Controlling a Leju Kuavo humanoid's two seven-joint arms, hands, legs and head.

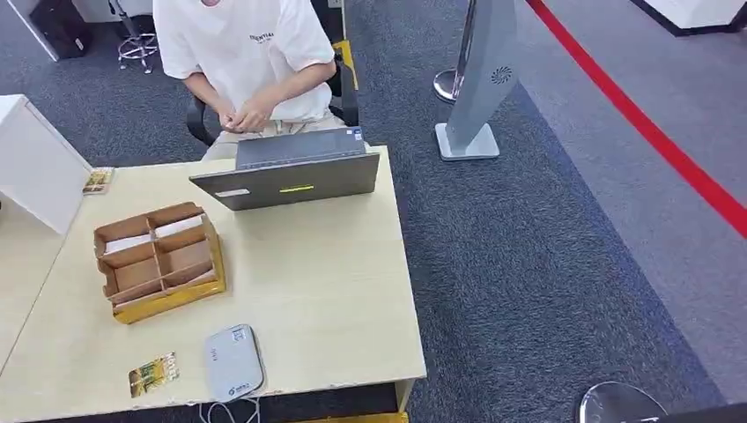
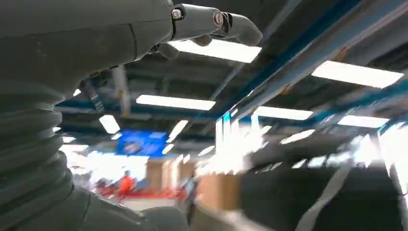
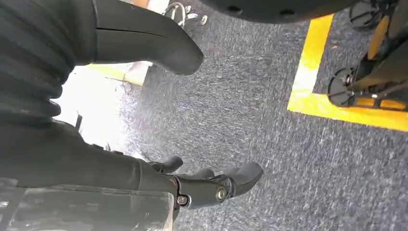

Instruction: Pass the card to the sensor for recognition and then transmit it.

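Head view: a pale wooden desk (image 1: 326, 291) stands on grey carpet. The card (image 1: 153, 374) lies flat near the desk's front edge, just beside the grey sensor (image 1: 233, 361), apart from it. Further back sits a cardboard tray (image 1: 159, 260) with compartments, two of them holding white slips. A laptop (image 1: 291, 172) rests at the far edge, and a person (image 1: 247, 53) sits behind it with hands together. A white box (image 1: 35, 163) stands at the left.

Left wrist view: the left hand (image 2: 207, 26) is raised toward ceiling lights, fingers stretched out and apart from the thumb, holding nothing.

Right wrist view: the right hand (image 3: 192, 144) hangs over carpet with a yellow floor line (image 3: 312, 72), fingers loosely extended, thumb apart, holding nothing.
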